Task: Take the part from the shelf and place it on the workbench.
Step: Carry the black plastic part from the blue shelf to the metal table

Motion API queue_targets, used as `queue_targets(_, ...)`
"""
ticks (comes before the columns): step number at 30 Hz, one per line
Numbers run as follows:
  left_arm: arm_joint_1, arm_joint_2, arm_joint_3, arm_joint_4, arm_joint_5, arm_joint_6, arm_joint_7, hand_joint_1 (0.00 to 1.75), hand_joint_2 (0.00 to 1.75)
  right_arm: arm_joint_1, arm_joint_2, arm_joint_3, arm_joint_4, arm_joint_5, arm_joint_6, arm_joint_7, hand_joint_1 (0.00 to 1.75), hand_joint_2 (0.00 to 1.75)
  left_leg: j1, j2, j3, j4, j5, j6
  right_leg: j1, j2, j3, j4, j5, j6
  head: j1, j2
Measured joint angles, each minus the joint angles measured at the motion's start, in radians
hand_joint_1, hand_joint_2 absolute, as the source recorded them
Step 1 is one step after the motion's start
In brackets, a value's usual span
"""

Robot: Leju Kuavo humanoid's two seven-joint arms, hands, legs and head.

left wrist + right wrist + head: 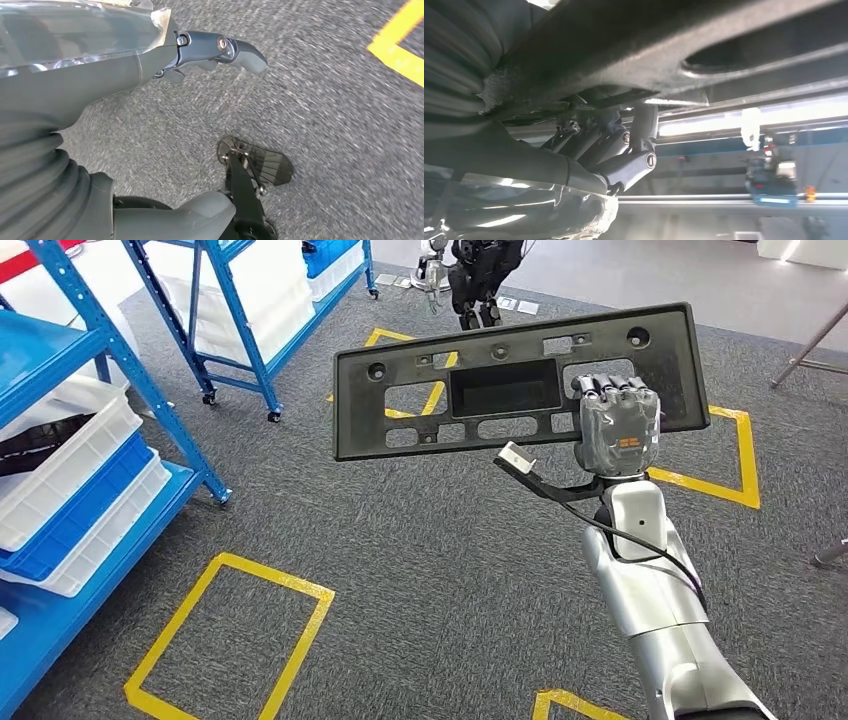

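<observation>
The part (505, 388) is a long black plastic panel with several cutouts. It hangs in the air over the grey carpet in the head view, nearly level and facing me. My right hand (617, 425) grips it near its right end, fingers curled over the lower edge. In the right wrist view the fingers (624, 150) wrap around the panel's dark rim (634, 45). My left hand (100, 80) hangs over the carpet with its fingers (225, 47) stretched out and nothing in it.
A blue shelf with white and blue bins (60, 460) stands at the left, with a second blue rack (250, 310) on castors behind it. Yellow tape squares (230, 640) mark the carpet. Another robot's legs (480, 280) stand far ahead, and a metal stand leg (810, 350) is at the right.
</observation>
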Motion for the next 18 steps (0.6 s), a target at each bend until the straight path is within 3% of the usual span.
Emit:
queue_targets(2,-0.002,0.000,0.003,-0.001,0.002,0.000,-0.002,0.00,1.75,-0.005,0.013,0.003,0.008,0.010,0.000,0.008,1.75,1.75,-0.001,0.019,0.004,0.001,-0.003,-0.010,0.004,0.017,-0.001,-0.007,0.002,-0.013,-0.003,0.000)
queue_targets(3,-0.002,-0.001,0.004,-0.002,0.002,-0.001,-0.003,0.00,1.75,-0.005,0.016,0.004,0.012,0.014,-0.001,0.011,1.75,1.75,0.003,0.017,0.005,0.004,-0.008,-0.016,0.001,0.029,-0.003,-0.006,0.003,-0.017,-0.005,0.000)
queue_targets(5,-0.003,-0.001,0.006,-0.003,0.002,-0.003,-0.005,0.00,1.75,-0.005,0.024,0.006,0.016,0.019,-0.001,0.014,1.75,1.75,0.013,-0.026,-0.010,0.041,-0.039,-0.022,-0.003,0.051,-0.004,-0.006,0.005,-0.029,-0.007,0.000)
queue_targets(7,-0.001,-0.002,0.010,-0.004,0.002,-0.006,-0.006,0.00,1.75,-0.006,0.035,0.007,0.020,0.021,-0.001,0.016,1.75,1.75,0.015,-0.080,-0.062,0.153,-0.098,-0.022,0.002,0.073,-0.004,-0.006,0.006,-0.041,-0.010,0.000)
queue_targets(9,0.001,-0.001,0.015,-0.004,0.002,-0.008,-0.007,0.00,1.75,-0.006,0.045,0.009,0.025,0.022,-0.001,0.017,1.75,1.75,0.013,-0.097,-0.126,0.268,-0.133,-0.017,0.010,0.100,-0.004,-0.006,0.007,-0.047,-0.011,0.000)
queue_targets(10,0.002,-0.001,0.017,-0.004,0.002,-0.010,-0.007,0.00,1.75,-0.005,0.047,0.010,0.027,0.023,0.000,0.017,1.75,1.75,0.012,-0.100,-0.140,0.282,-0.124,-0.013,0.014,0.114,-0.004,-0.006,0.007,-0.049,-0.011,0.000)
queue_targets(11,0.002,-0.001,0.017,-0.004,0.002,-0.011,-0.008,0.00,1.75,-0.005,0.049,0.011,0.028,0.025,0.000,0.018,1.75,1.75,0.011,-0.104,-0.135,0.255,-0.095,-0.008,0.016,0.129,-0.003,-0.006,0.007,-0.049,-0.011,0.000)
queue_targets(12,0.002,-0.001,0.018,-0.004,0.001,-0.012,-0.009,0.00,1.75,-0.005,0.050,0.012,0.029,0.026,0.000,0.019,1.75,1.75,0.011,-0.115,-0.113,0.194,-0.054,-0.001,0.018,0.143,-0.002,-0.005,0.008,-0.050,-0.011,0.000)
queue_targets(14,0.002,-0.001,0.018,-0.004,0.000,-0.013,-0.010,0.00,1.75,-0.007,0.052,0.012,0.029,0.030,0.001,0.024,1.75,1.75,0.013,-0.161,-0.063,0.076,0.001,0.007,0.019,0.168,-0.005,-0.004,0.009,-0.048,-0.009,0.000)
queue_targets(16,0.002,-0.001,0.019,-0.004,-0.002,-0.014,-0.010,0.00,1.75,-0.007,0.058,0.014,0.029,0.033,0.002,0.028,1.75,1.75,0.009,-0.186,-0.045,0.036,0.009,0.009,0.015,0.189,-0.012,-0.003,0.013,-0.041,-0.011,0.000)
queue_targets(18,0.001,0.000,0.019,-0.004,-0.004,-0.014,-0.011,0.00,1.75,-0.006,0.060,0.015,0.027,0.034,0.004,0.030,1.75,1.75,0.004,-0.166,-0.040,0.026,0.015,0.014,0.011,0.207,-0.020,-0.006,0.019,-0.030,-0.014,0.000)
